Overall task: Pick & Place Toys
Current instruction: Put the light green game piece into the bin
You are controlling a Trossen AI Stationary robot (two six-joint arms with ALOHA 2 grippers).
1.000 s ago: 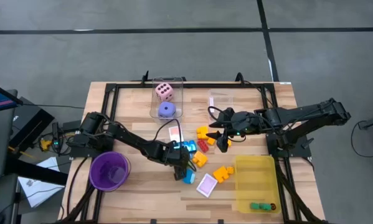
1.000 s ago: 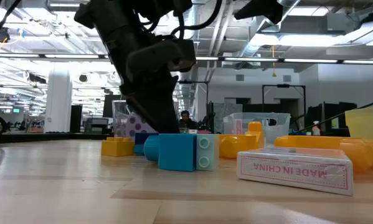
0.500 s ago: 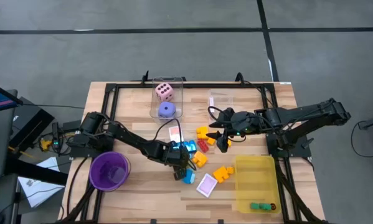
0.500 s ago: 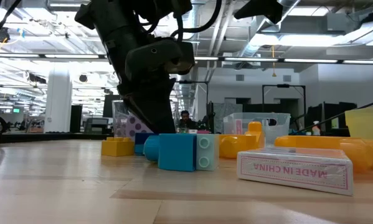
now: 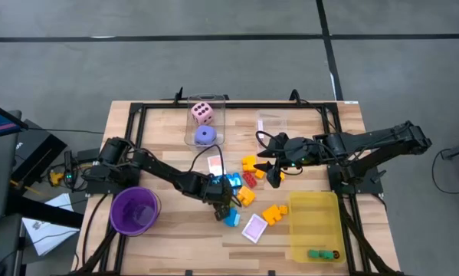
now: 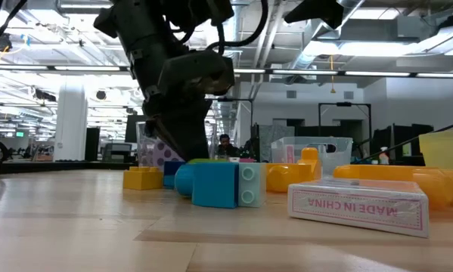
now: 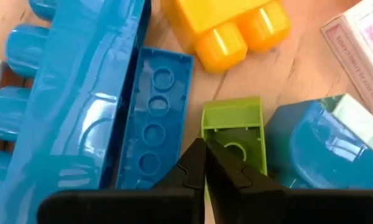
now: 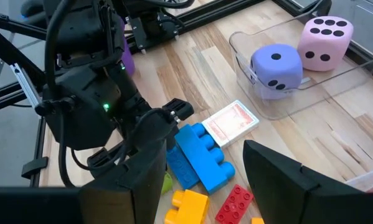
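Wooden table point(image 5: 160, 123): two dice point(image 5: 202, 113) in clear box point(image 5: 221, 130).

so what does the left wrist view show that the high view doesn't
Only the left wrist view shows the small green plastic block, open side up, with the shut left gripper pinching its wall.

Only the high view shows the purple round cup, the yellow tray, the clear box holding the pink dotted die and purple dotted die, and the right gripper waiting over the blocks.

Both show the long blue plastic block and a yellow plastic block by the left gripper.
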